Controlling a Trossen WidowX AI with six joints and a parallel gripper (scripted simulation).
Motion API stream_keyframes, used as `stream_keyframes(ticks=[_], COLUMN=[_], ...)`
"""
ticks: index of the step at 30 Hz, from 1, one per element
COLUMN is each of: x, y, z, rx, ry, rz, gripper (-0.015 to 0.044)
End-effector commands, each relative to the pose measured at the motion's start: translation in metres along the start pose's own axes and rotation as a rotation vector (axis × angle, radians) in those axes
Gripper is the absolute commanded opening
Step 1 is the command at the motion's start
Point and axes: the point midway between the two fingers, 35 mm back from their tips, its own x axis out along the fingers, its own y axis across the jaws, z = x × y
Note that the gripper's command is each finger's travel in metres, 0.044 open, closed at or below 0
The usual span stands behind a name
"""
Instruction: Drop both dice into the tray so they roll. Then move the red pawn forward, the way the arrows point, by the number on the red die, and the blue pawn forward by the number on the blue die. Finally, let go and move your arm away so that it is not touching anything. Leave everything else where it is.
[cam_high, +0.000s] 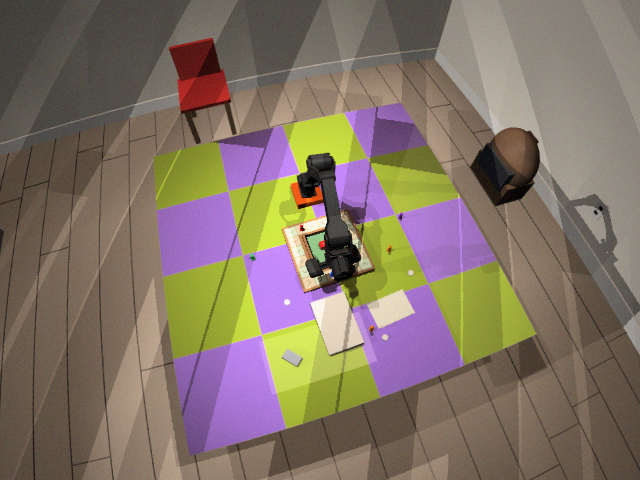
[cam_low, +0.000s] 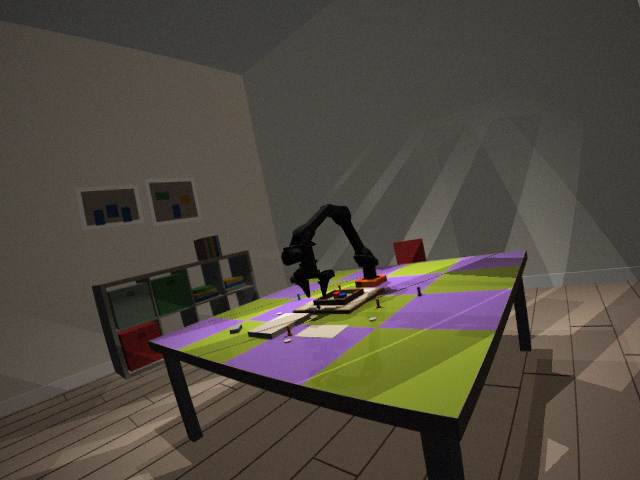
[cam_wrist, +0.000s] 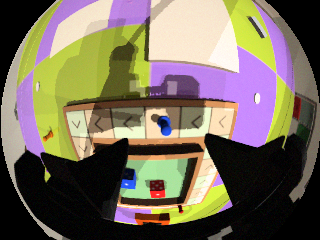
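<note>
Blue pawn (cam_low: 317, 306) (cam_wrist: 164, 125) upright on board's track; red (cam_wrist: 157, 189) and blue dice (cam_wrist: 128, 179) in tray
</note>
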Motion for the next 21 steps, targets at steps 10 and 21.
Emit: stream_keyframes(ticks=[10, 21], x=[-0.063, -0.089], y=[0.008, 0.016], z=[-0.061, -0.121], rx=[0.019, 0.034], ry=[-0.012, -0.017], rz=[0.002, -0.003], gripper=[0.044, 0.044])
